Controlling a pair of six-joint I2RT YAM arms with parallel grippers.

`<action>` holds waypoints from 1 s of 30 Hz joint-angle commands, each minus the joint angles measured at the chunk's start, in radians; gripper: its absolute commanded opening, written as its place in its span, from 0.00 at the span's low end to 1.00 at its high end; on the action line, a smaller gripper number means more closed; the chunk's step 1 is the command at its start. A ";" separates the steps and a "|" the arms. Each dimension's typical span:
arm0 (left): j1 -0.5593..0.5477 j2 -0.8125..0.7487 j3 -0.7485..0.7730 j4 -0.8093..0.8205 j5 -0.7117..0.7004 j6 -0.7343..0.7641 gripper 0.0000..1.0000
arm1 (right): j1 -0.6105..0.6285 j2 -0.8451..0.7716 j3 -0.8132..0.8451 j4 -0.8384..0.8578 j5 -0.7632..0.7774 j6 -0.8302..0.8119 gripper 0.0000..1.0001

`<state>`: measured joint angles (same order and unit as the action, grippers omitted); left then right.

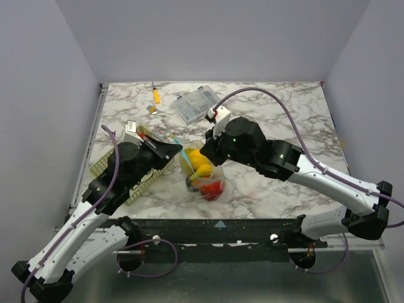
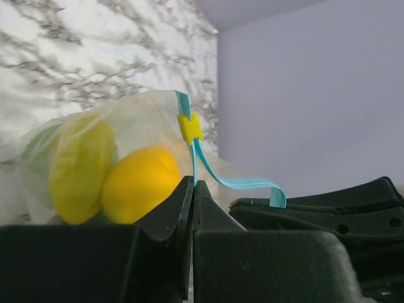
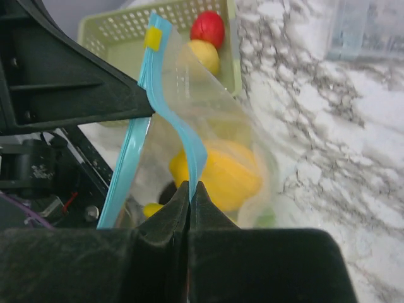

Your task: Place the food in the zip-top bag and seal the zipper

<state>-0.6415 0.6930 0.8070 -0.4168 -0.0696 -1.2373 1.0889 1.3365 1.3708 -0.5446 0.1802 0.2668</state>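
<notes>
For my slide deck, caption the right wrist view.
Right end effector shut on the light blue zipper strip of a clear crinkly plastic bag holding yellow plastic toy fruit.

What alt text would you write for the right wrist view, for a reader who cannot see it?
The right fingers pinch the light blue zipper of the clear zip-top bag, which holds yellow toy food. Behind the bag, a green basket with a red toy in it stands on the marble table.
</notes>
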 commanded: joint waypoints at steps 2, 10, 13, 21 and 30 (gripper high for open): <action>0.003 0.000 0.007 0.053 0.042 -0.080 0.00 | 0.000 0.046 0.051 -0.056 -0.114 -0.062 0.01; 0.005 0.044 -0.120 0.159 0.028 -0.151 0.00 | 0.000 0.012 -0.157 0.109 -0.040 0.013 0.01; 0.008 0.070 -0.107 0.164 0.030 -0.148 0.00 | 0.000 0.022 -0.127 0.101 -0.048 0.105 0.01; 0.010 0.069 -0.064 0.122 -0.004 -0.152 0.00 | 0.020 0.058 -0.060 0.033 -0.059 0.149 0.32; 0.010 0.071 -0.054 0.084 0.004 -0.217 0.00 | 0.095 0.117 0.024 -0.006 0.089 0.044 0.76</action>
<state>-0.6342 0.7704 0.7155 -0.3248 -0.0616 -1.4014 1.1313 1.4181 1.3407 -0.5243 0.1650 0.3649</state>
